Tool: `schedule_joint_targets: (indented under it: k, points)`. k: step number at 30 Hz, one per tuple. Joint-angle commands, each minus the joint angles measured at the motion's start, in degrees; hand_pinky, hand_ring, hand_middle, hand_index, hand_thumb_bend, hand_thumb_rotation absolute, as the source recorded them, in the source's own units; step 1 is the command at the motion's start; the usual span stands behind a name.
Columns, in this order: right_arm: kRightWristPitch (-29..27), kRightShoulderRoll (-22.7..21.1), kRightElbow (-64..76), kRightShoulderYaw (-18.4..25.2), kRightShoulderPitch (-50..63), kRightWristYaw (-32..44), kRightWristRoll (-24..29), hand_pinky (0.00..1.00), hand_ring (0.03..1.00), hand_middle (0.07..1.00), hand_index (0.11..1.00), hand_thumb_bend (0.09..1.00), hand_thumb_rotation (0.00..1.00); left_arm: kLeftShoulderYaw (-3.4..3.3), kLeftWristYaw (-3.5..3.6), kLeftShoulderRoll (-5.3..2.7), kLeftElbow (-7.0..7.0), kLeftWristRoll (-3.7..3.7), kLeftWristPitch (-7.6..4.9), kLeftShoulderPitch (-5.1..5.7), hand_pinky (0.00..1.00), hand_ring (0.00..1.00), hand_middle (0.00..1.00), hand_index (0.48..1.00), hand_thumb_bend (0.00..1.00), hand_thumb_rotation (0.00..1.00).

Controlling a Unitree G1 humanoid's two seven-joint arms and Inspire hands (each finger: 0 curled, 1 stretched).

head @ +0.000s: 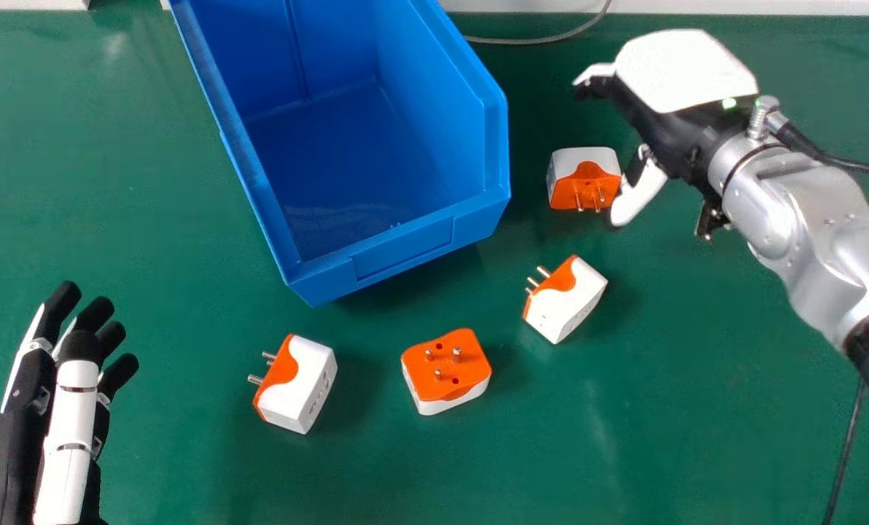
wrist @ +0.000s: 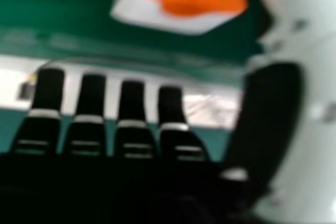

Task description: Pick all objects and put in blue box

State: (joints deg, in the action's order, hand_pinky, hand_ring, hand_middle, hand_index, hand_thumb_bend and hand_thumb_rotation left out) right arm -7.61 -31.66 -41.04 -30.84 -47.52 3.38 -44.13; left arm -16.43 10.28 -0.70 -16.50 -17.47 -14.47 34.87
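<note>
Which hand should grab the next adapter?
Probably the right hand: it is already beside the adapter nearest it, right of the blue box, while the left hand lies across the table.

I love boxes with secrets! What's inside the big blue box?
Its visible floor looks bare: no plug adapter lies there. The blue box runs past the picture's top edge, so the top of its far end can't be seen, and its left wall hides the floor right beside it.

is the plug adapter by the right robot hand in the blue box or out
Out: the plug adapter rests on the green table to the right of the blue box, near the right robot hand.
</note>
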Motion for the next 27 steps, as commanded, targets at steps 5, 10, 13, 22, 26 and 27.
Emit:
schedule_joint_targets:
  k: [5,10,13,22,26,27]
  points:
    - [-5.69,-1.65,-3.54,-0.3,-3.91,-0.66,-2.53,0.89,0.961,0.958,0.939,0.972,0.27,-0.54,0.33,0.35,-0.87,-0.14,-1.07,0.37,0.86,0.89,0.89,0.906,0.46,0.69]
    - [-8.29,-0.94,-6.93,-1.2,-5.21,-3.45,-5.34,0.93,0.984,0.983,0.963,0.99,0.27,-0.4,-0.34,0.47,-1.62,0.72,-0.26,0.6,0.86,0.89,0.89,0.904,0.47,0.69]
    - [-9.03,-0.25,-8.67,-1.74,-6.04,-3.88,-6.5,0.94,0.992,0.991,0.976,0.996,0.27,-0.41,-0.21,0.76,-1.83,0.52,-0.09,0.6,0.86,0.89,0.89,0.906,0.48,0.7]
    - [-11.34,2.0,-15.22,-4.18,-8.22,-10.12,-9.27,0.9,0.985,0.98,0.961,1.0,0.24,-0.91,-0.52,1.2,-1.47,1.47,-0.92,0.38,0.87,0.89,0.89,0.909,0.49,0.7]
    - [-12.15,2.89,-18.1,-5.45,-9.37,-11.33,-9.75,0.85,0.96,0.959,0.937,1.0,0.23,-1.0,0.03,1.25,-1.42,0.18,-0.51,0.31,0.86,0.89,0.89,0.909,0.47,0.7]
    - [-12.17,3.17,-18.71,-5.66,-9.55,-11.68,-9.89,0.84,0.95,0.95,0.927,0.995,0.22,-0.93,-0.23,1.19,-1.77,0.28,-0.06,0.48,0.86,0.89,0.89,0.908,0.47,0.7]
